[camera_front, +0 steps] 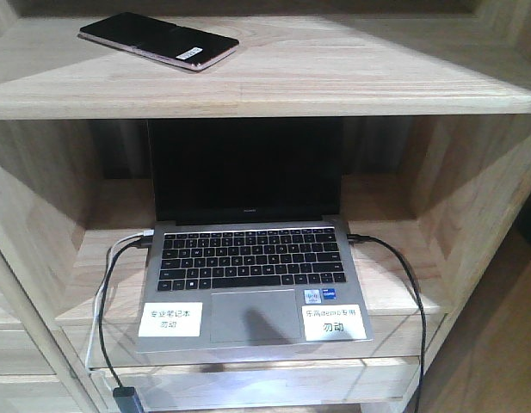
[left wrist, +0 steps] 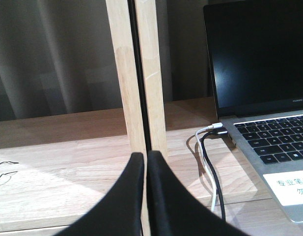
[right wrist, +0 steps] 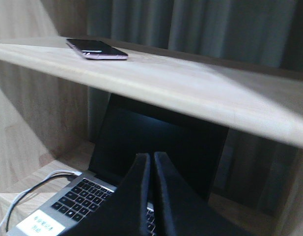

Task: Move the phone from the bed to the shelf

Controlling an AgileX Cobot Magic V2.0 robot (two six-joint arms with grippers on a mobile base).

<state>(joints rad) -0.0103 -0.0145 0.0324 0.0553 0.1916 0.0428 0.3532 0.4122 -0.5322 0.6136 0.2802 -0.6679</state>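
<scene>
The phone, a flat glossy black slab with rounded corners and a thin rose-gold edge, is seen lying flat on the upper board of the pale plank shelf, up and to the left of the right jaws, near the board's left end and set back from its front edge. Its long axis is turned diagonally to that edge. Bare board is left to its right. Both the right jaws and the left jaws are pressed together, holding nothing. A silver laptop is seen open on the lower board, cables plugged in.
</scene>
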